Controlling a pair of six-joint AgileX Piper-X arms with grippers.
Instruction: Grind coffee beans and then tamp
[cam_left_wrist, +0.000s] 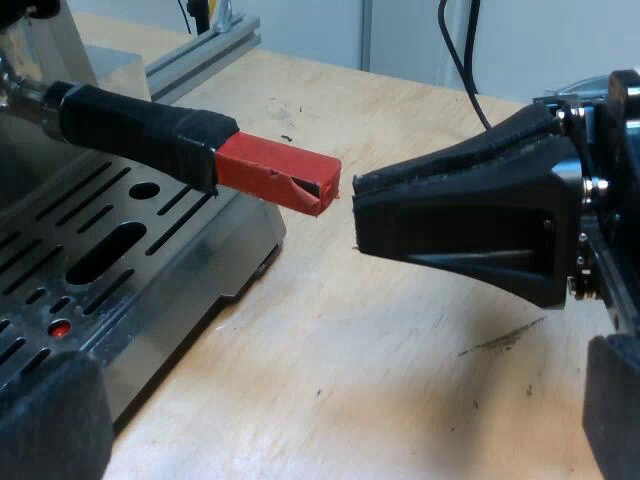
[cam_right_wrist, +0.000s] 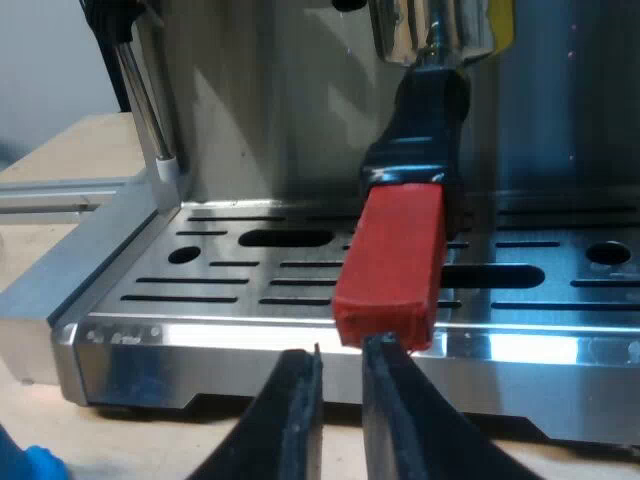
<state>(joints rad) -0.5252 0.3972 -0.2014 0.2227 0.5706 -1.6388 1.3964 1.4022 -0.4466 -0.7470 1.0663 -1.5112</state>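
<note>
The metal holder (cam_right_wrist: 432, 30) is sitting locked into the espresso machine (cam_right_wrist: 250, 100), at its front. Its dark handle (cam_left_wrist: 140, 125) is jutting out over the slotted drip tray (cam_left_wrist: 100, 240). The handle's red end (cam_left_wrist: 275, 170) is reaching past the tray's edge, above the wooden counter (cam_left_wrist: 380, 380). The right tool (cam_right_wrist: 340, 352) is hovering just beside the tip of that red end, its fingers a narrow gap apart and gripping nothing. The left tool (cam_left_wrist: 330, 420) is hanging low over the counter, its fingers (cam_left_wrist: 50, 420) spread wide and empty.
</note>
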